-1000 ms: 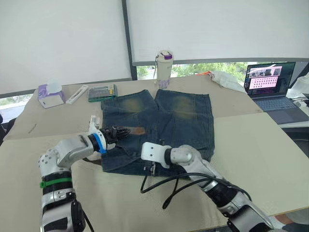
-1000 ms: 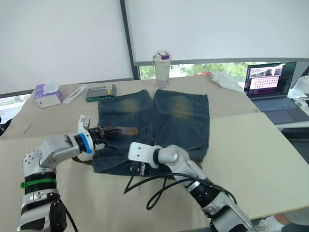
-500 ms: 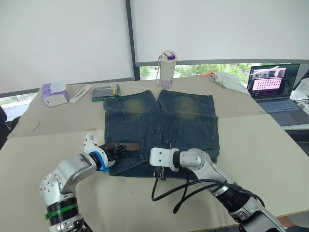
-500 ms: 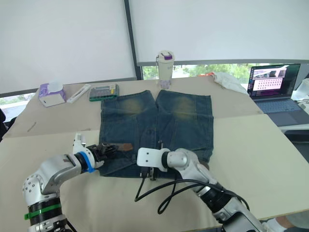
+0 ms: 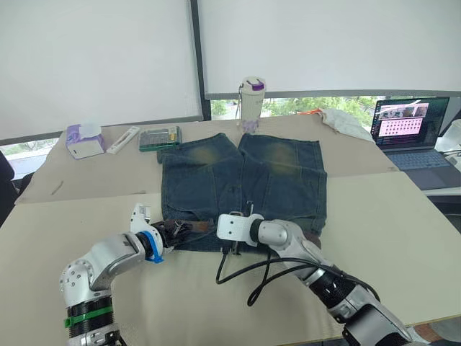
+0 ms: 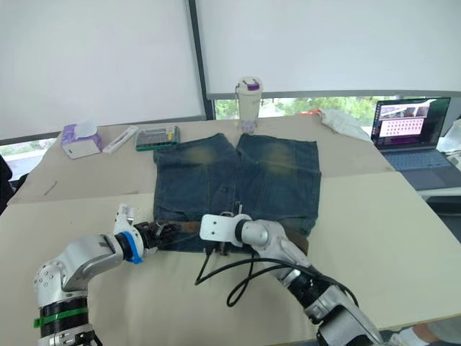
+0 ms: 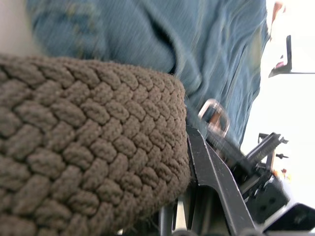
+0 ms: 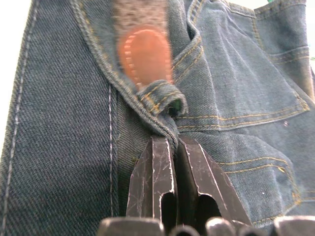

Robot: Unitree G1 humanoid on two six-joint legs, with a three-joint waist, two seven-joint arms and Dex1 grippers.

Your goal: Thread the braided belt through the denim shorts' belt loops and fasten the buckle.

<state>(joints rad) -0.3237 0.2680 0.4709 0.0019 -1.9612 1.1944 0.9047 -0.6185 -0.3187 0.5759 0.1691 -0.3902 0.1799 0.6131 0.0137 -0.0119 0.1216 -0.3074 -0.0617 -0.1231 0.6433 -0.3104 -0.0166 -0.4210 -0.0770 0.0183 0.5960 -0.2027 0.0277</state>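
**Braided belt at one of the last loops – threading station status**

Braided belt (image 5: 189, 228) lies along the waistband at the near edge of the denim shorts (image 5: 245, 184), which are spread flat on the table (image 5: 403, 231) with the legs pointing to 12 o'clock. I hold the belt in the left gripper (image 5: 175, 232), clenched on the strap at the shorts' 7 o'clock corner. In the left wrist view the weave sits across the finger, and the buckle (image 7: 214, 114) shows beyond it, blurred.

The right gripper (image 8: 167, 147) is closed on the waistband's edge beside a belt loop (image 8: 165, 96), fingers meeting on the denim. I judge this grip holds the waistband steady beside the loop. The belt's reddish tip (image 8: 145, 54) sits just beyond the loop, in line with it, so feeding can proceed straight.

Remaining work, as I judge it: the loop by the tip is unthreaded and the buckle is unfastened.

A bottle (image 5: 253, 101), a tissue box (image 5: 84, 139) and a laptop (image 5: 410, 130) stand well apart at 12, 10 and 2 o'clock
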